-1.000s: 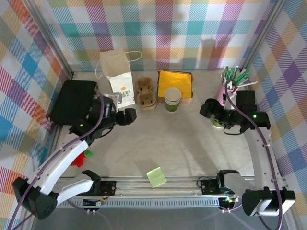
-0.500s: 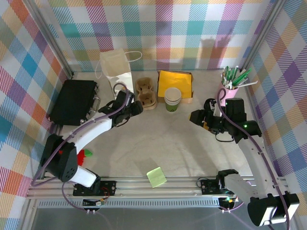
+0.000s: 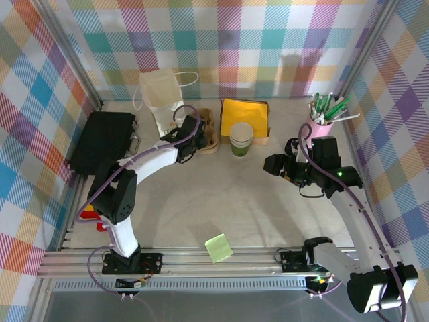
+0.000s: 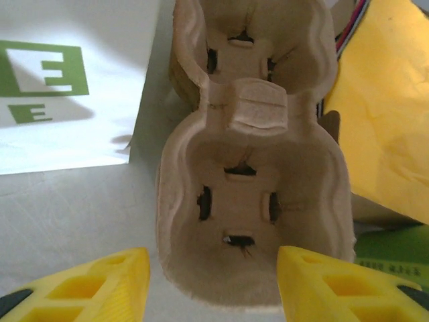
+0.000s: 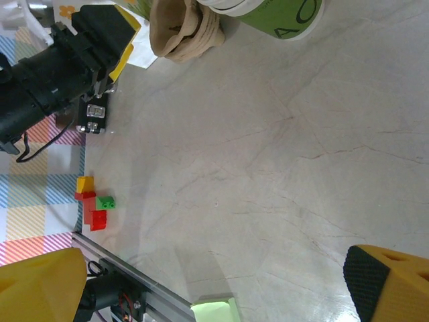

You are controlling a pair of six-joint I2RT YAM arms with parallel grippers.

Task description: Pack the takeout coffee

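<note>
The takeout coffee cup (image 3: 241, 139), cream above and green below, stands upright at the back middle of the table, and its green lower part (image 5: 285, 17) is at the top edge of the right wrist view. My left gripper (image 3: 196, 138) is at the brown pulp cup carrier (image 3: 205, 131), just left of the cup. Its yellow fingers (image 4: 100, 285) stand open on either side of the carrier's near well (image 4: 255, 201), with a small gap on the left side. My right gripper (image 3: 275, 164) hovers open to the right of the cup and in front of it, with bare table between its fingers (image 5: 40, 282).
A white paper bag (image 3: 164, 107) and a black box (image 3: 104, 141) stand at the back left. A yellow packet (image 3: 247, 115) lies behind the cup. A pink cup of pens (image 3: 322, 121) is at the back right. A green note (image 3: 218, 248) and toy bricks (image 3: 90, 218) lie near the front.
My left arm has swung from the left side to the carrier, and its jaws have narrowed. My right gripper has moved a little left, away from the pen cup.
</note>
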